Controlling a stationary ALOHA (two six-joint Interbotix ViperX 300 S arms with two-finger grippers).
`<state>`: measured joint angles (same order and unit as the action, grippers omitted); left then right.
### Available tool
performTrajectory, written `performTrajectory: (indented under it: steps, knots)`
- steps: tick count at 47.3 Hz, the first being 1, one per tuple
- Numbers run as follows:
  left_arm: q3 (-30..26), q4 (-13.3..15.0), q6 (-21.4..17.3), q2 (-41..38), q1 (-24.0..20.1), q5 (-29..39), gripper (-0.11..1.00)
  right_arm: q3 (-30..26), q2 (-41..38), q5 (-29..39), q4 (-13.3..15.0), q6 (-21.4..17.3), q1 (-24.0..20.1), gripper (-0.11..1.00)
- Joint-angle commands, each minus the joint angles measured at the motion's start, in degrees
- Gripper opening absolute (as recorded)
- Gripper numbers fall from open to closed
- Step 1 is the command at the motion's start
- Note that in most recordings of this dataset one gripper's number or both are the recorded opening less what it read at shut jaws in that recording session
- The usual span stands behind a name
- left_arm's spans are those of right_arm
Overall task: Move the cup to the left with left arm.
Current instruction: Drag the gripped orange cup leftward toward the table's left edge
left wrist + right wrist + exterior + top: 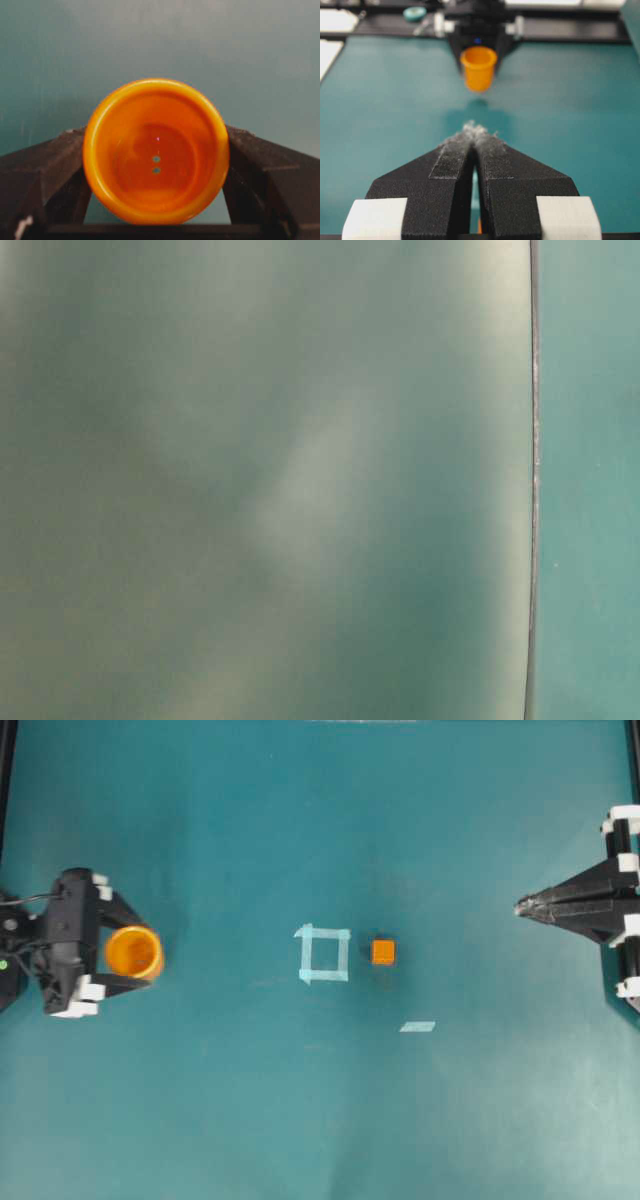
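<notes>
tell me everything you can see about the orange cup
The cup is small, round, glossy orange plastic with a lighter yellow rim and two tiny holes in its base. It is empty and upright, mouth up. It sits at the far left of the table, between the fingers of the left gripper, which press against both sides. The right wrist view shows it lifted clear of the table, with a shadow beneath.

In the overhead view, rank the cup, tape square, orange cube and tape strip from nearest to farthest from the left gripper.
1. Cup, held between the left gripper fingers, far left.
2. Tape square, mid-table.
3. Orange cube, just right of the square.
4. Tape strip, right of and below the cube.
</notes>
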<state>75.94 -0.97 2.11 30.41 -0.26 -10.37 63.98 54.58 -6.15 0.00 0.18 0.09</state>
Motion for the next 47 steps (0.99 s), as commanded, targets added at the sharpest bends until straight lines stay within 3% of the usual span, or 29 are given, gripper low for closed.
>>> performTrajectory:
  steps: [1,16,30,47]
  knots:
    - [0.4,0.1,0.6,4.0,0.2,2.6,0.71,-1.9,-0.4,-0.3,0.1,-0.1,0.1,0.0]
    - [2.3,0.1,-0.2,16.0,0.1,10.5,0.71,-1.9,-1.1,-0.4,0.0,-0.1,0.1,0.0]
    - [2.5,0.1,0.4,13.9,2.8,9.7,0.71,-2.2,-1.3,-0.3,0.0,-0.3,0.1,0.0]
    - [2.5,0.1,0.5,13.4,3.0,9.4,0.71,-2.2,-1.3,-0.3,0.0,-0.3,0.1,0.0]
